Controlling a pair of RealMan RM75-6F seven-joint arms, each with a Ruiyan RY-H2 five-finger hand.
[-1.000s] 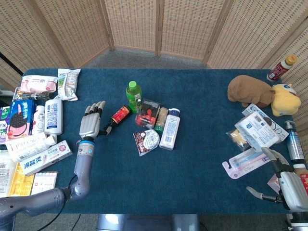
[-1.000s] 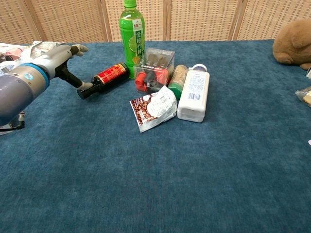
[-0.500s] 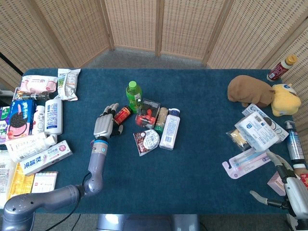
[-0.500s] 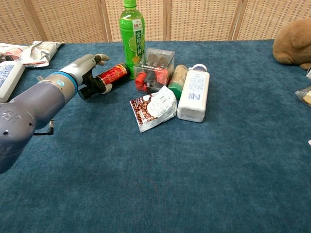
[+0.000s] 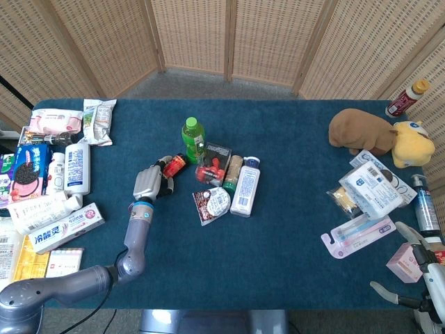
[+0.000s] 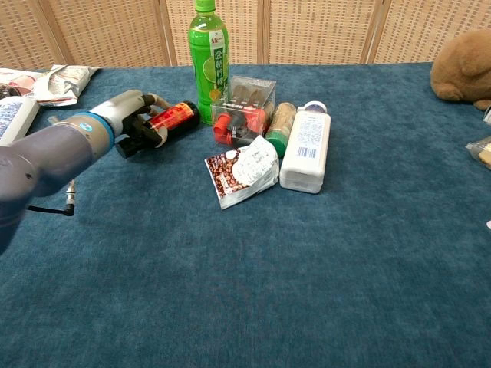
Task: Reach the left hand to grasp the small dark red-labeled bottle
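The small dark bottle with a red label (image 5: pixel 174 165) lies on its side on the blue table (image 5: pixel 292 236), just left of a green drink bottle (image 5: pixel 192 136). My left hand (image 5: pixel 148 182) lies over its neck end with the fingers curled around it. In the chest view the left hand (image 6: pixel 135 116) grips the bottle (image 6: pixel 173 116), whose cap end sticks out below the fingers. My right hand (image 5: pixel 423 273) hangs at the table's front right corner with its fingers spread and nothing in them.
Right of the bottle lie a clear box with red items (image 6: pixel 245 107), a snack packet (image 6: pixel 242 170) and a white bottle (image 6: pixel 305 149). Boxes and packets crowd the left edge (image 5: pixel 66 228). Plush toys (image 5: pixel 361 131) and packaged goods sit at the right.
My left hand moved right from beside the bottle's cap onto the bottle, and its fingers curled around it. The right hand moved slightly toward the frame's corner.
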